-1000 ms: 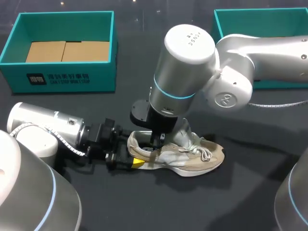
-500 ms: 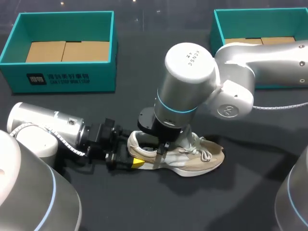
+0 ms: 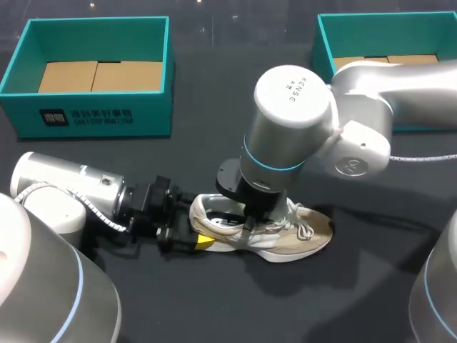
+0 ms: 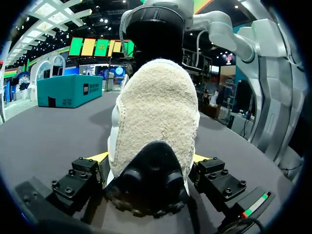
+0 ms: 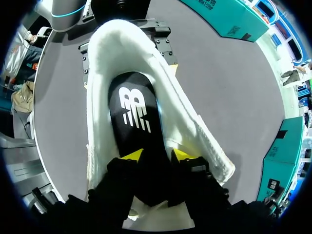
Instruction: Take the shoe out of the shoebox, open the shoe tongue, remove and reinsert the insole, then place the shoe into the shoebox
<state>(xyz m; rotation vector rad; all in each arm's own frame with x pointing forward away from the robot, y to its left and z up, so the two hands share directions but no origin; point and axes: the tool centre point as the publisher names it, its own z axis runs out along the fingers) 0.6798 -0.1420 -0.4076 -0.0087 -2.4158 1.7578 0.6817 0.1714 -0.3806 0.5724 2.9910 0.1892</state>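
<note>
A beige and white shoe (image 3: 303,239) lies on its sole on the dark table, toe to the right. My left gripper (image 3: 191,226) comes in low from the left, its yellow-tipped fingers (image 4: 200,158) pressed on both sides of the heel (image 4: 156,107). From above, my right gripper (image 5: 157,155) reaches into the shoe's mouth, largely hidden under its wrist (image 3: 268,179) in the head view. Its yellow tips stand apart over the black insole (image 5: 134,107), which lies flat inside the white collar (image 5: 105,73).
A teal box (image 3: 86,118) with cardboard inside stands at the back left. A second teal box (image 3: 325,36) sits at the back right, partly behind my right arm. Bare dark table surrounds the shoe.
My right wrist has shifted right and sunk lower over the shoe, and its fingers have parted. The left gripper and the shoe have stayed in place.
</note>
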